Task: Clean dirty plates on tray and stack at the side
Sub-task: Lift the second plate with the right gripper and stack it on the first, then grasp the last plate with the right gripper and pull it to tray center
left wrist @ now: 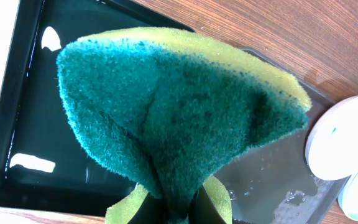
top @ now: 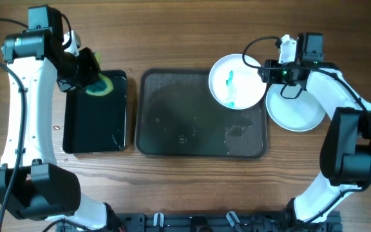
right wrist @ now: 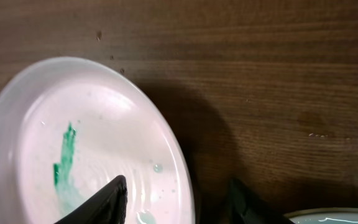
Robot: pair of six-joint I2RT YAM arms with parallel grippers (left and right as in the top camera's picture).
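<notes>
Left claw (top: pixel 89 75) is closed on a green and yellow sponge (top: pixel 100 84), pinching it at its folded base so that the dark green scouring face fans out before the left wrist camera. Claw and sponge are over the far end of a narrow glossy black tray (top: pixel 95 132), which lies on the wooden surface (top: pixel 192 38) at the left. Right claw (top: pixel 268 72) is closing on the right rim of a smeared plate (top: pixel 234 80), one finger over the inner face and the other outside the rim. This plate sits over the far right corner of a second, wider tray, its edge reaching past the far rim; whether it touches the tray cannot be told. A teal smear (top: pixel 230 84) runs down its centre. A second plate (top: pixel 298 115), white and unmarked, rests on the surface just right of the tray, partly under the right arm. Wet patches show on the tray floor.
</notes>
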